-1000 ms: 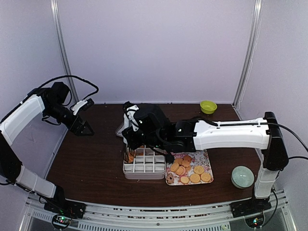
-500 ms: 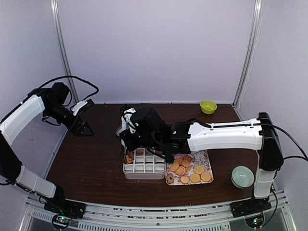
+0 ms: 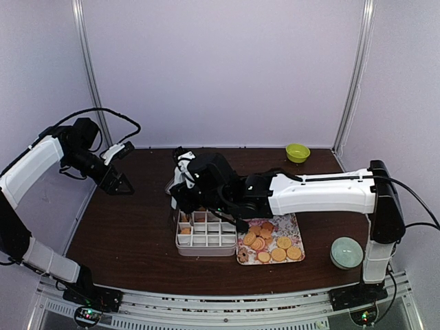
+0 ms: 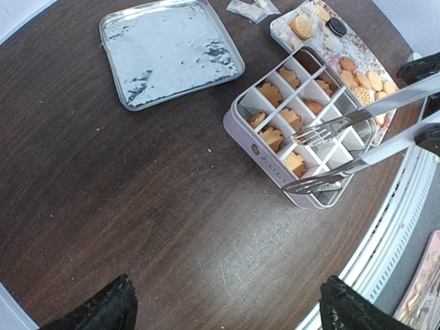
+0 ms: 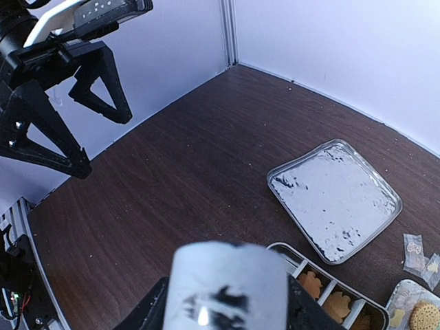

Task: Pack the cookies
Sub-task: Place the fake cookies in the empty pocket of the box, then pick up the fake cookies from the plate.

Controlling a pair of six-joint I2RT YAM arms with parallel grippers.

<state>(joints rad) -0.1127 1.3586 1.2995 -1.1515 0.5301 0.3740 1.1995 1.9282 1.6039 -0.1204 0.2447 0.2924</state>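
Round golden cookies (image 3: 271, 245) lie heaped on the floral tray (image 3: 296, 221), and more cookies (image 4: 272, 138) sit in compartments of the white divided box (image 4: 267, 165). My right gripper (image 5: 227, 302) is shut on the white-wrapped end of metal tongs (image 4: 385, 103). The two fork-like tips stand apart over the box, with nothing between them. In the top view the right gripper (image 3: 189, 197) hangs over the box's left end (image 3: 180, 237). My left gripper (image 4: 227, 313) is open, high above bare table at the far left (image 3: 113, 180).
A silver lid (image 4: 172, 51) lies flat behind the box. Small clear sachets (image 4: 254, 8) lie beside it. A green bowl (image 3: 298, 152) stands at the back right and a pale round dish (image 3: 346, 252) at the front right. White walls close in the table.
The right arm has drawn a little left and back over the box, and the tongs' tips now stand wider apart. The left arm has not moved.
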